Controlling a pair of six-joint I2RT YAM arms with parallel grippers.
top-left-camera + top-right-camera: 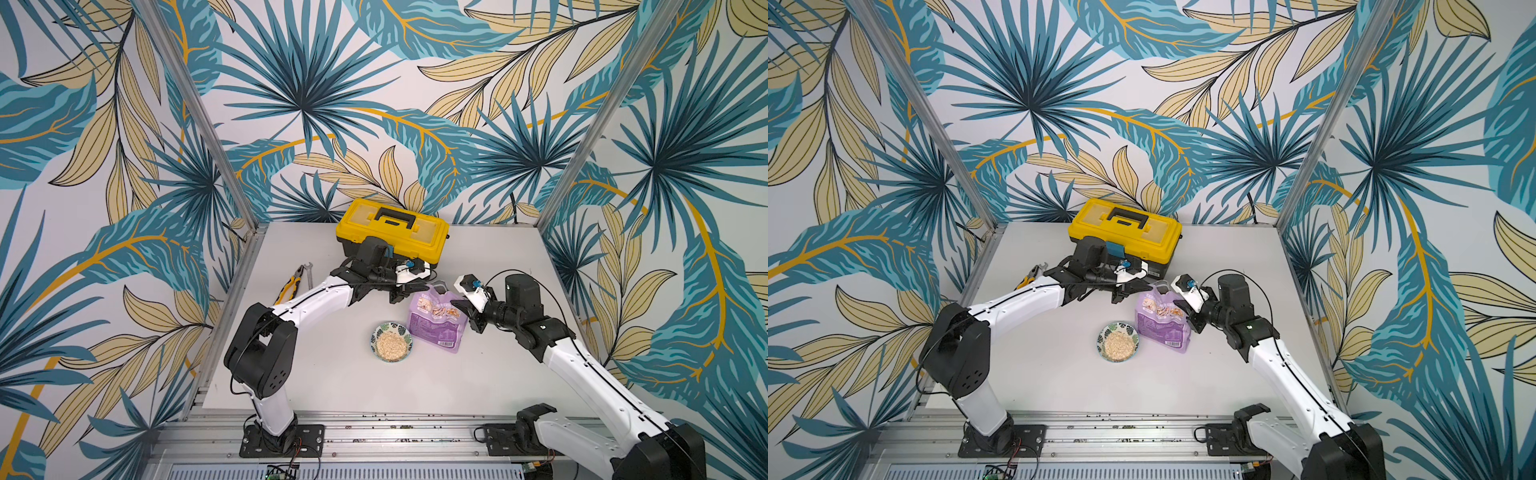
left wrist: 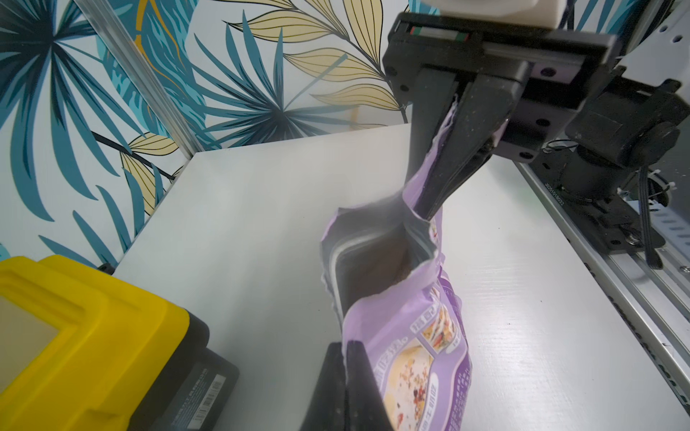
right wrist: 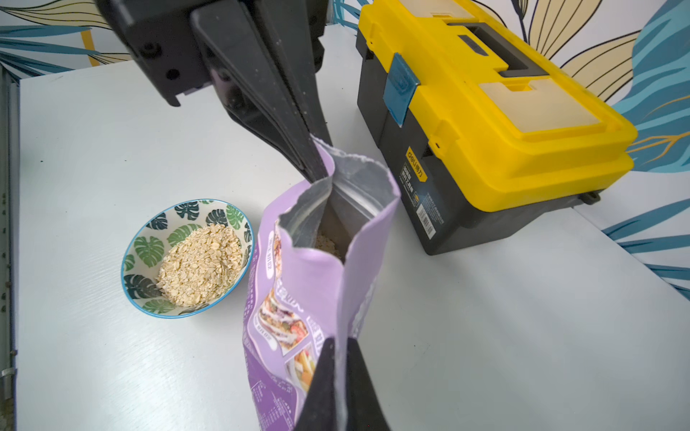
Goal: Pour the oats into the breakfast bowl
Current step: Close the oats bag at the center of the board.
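The breakfast bowl stands on the white table and holds a heap of the oats. Right beside it the purple pouch stands upright with its mouth open, and more oats show inside. My left gripper is shut on the pouch's top edge on the toolbox side. The right gripper is shut on the opposite top edge.
A yellow-and-black toolbox sits closed just behind the pouch and the left gripper. Pliers and a wrench lie at the table's left side. Patterned walls enclose the table on three sides.
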